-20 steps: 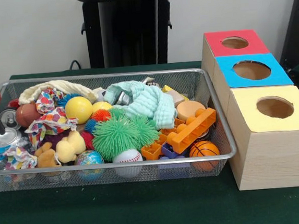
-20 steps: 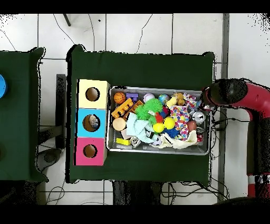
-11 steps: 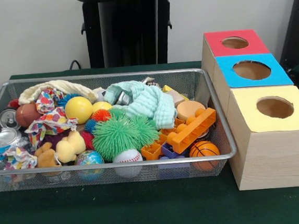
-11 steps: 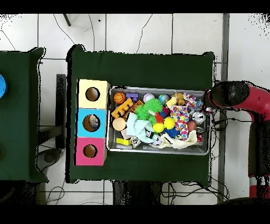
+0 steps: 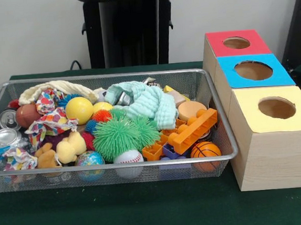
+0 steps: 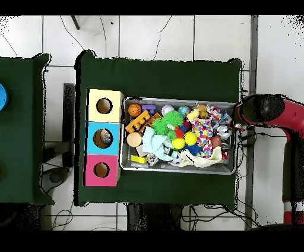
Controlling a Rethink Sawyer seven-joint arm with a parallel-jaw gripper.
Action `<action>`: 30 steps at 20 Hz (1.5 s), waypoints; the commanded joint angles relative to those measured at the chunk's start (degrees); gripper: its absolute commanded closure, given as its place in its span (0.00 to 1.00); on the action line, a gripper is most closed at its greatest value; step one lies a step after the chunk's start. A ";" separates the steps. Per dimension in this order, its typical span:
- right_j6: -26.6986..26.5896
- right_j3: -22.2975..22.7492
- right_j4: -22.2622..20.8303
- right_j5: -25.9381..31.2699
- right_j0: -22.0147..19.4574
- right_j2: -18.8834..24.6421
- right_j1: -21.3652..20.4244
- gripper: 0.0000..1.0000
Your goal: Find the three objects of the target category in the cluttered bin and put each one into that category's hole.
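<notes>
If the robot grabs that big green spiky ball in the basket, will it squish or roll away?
The green spiky ball would probably squish: its thin, hair-like spikes look soft and rubbery. It likely won't roll far, since it is wedged between the baseball, the yellow duck and the orange block. It also looks light for its size.

I work in a lab: my green-clothed table [image 6: 160, 74] stands on a white tiled floor [image 6: 154, 35] (loose cables [image 6: 83, 32] trailing), plain wall [image 5: 27, 33] behind.
</notes>
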 commanded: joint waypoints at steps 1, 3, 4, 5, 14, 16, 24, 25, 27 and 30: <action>-13.04 4.32 -3.92 -0.87 -0.60 -1.64 2.26 0.00; -13.19 4.62 -3.82 -0.89 -0.67 -1.59 2.23 0.00; -13.20 4.76 -3.79 -1.02 -0.71 -1.55 2.24 0.00; -13.39 5.11 -3.82 -1.43 -0.84 -1.48 2.28 0.00; -14.12 6.73 -3.53 -2.93 -1.46 -0.53 2.46 0.00; -14.34 6.89 -3.63 -3.74 -1.65 -0.23 2.64 0.00; -14.63 6.74 -4.18 -5.45 -1.77 0.08 3.02 0.00; -14.19 6.69 -3.21 -5.73 -2.43 0.59 3.47 0.00; -10.70 5.81 -2.34 -6.04 -2.40 0.17 3.96 0.00; -17.81 7.72 -2.83 -5.70 -3.12 1.91 3.01 0.00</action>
